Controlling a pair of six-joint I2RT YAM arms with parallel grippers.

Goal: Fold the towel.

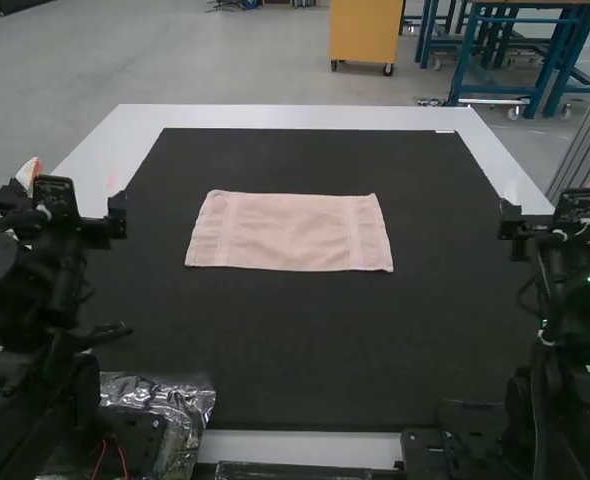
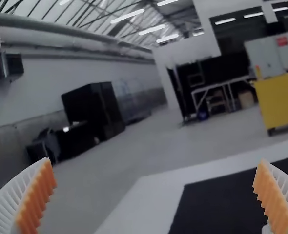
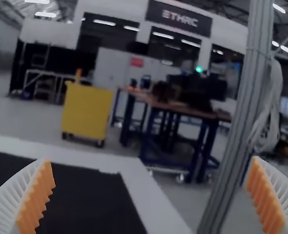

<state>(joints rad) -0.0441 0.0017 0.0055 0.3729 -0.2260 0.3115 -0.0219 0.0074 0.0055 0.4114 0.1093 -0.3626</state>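
Starting from our white-ribbed, orange-padded left tool (image 2: 154,162) and matching right tool (image 3: 150,162), both wide open and empty at opposite sides of the black rectangular mat (image 1: 295,345), we should reach for the pale pink rectangular towel (image 1: 290,232), flat around the mat's middle. We'd pinch matching corners, catching every layer, then lift together, keeping the edge taut.

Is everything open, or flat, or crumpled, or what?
Pale pink rectangular towel: lying flat; cannot tell if folded once.
Black rectangular mat: flat on the white tabletop.
Shiny silver plastic sheet: crumpled.
Left white and orange end effector: open, empty.
Right white and orange end effector: open, empty.
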